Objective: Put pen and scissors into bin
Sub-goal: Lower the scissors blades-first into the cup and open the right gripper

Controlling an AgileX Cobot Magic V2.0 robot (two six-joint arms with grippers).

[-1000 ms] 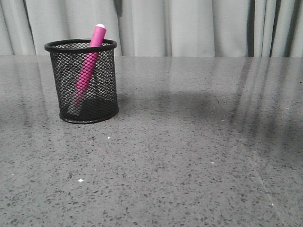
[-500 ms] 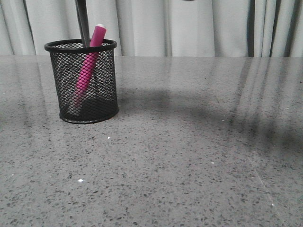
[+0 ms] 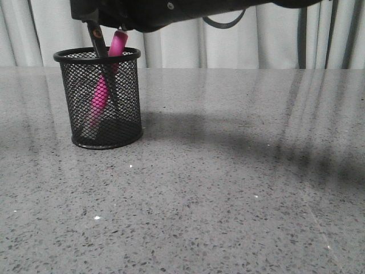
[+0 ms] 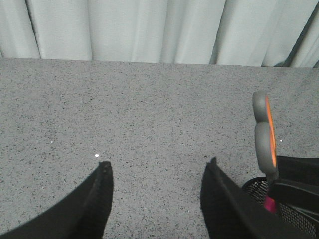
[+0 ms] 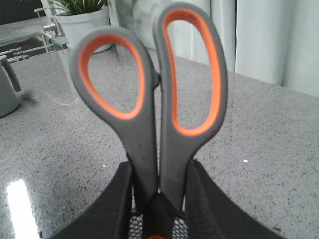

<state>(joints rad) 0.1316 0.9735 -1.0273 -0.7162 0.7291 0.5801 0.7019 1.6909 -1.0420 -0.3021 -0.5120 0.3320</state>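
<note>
The bin (image 3: 102,123) stands at the table's left. The pen (image 3: 117,44) leans inside it, its white tip above the rim. My right gripper (image 3: 105,20) hangs over the bin, shut on the scissors (image 3: 101,48). The dark blades reach down into the bin beside the pen. In the right wrist view the fingers (image 5: 122,194) clamp the scissors (image 5: 149,114) just below the grey-and-orange handles, with the bin's mesh (image 5: 137,230) underneath. My left gripper (image 4: 158,162) is open and empty over bare table. Its view shows the scissors' handles (image 4: 264,129), the bin's rim (image 4: 256,185) and a bit of pen (image 4: 269,203).
Grey speckled table (image 3: 228,188) with pale curtains (image 3: 228,40) behind. The right arm (image 3: 182,11) crosses the top of the front view. The right wrist view shows a white plant pot (image 5: 82,25) and a grey mug (image 5: 7,92) far off.
The right arm has come down into the front view from above. The scissors' blades went from just above the rim to deep inside the bin beside the pen.
</note>
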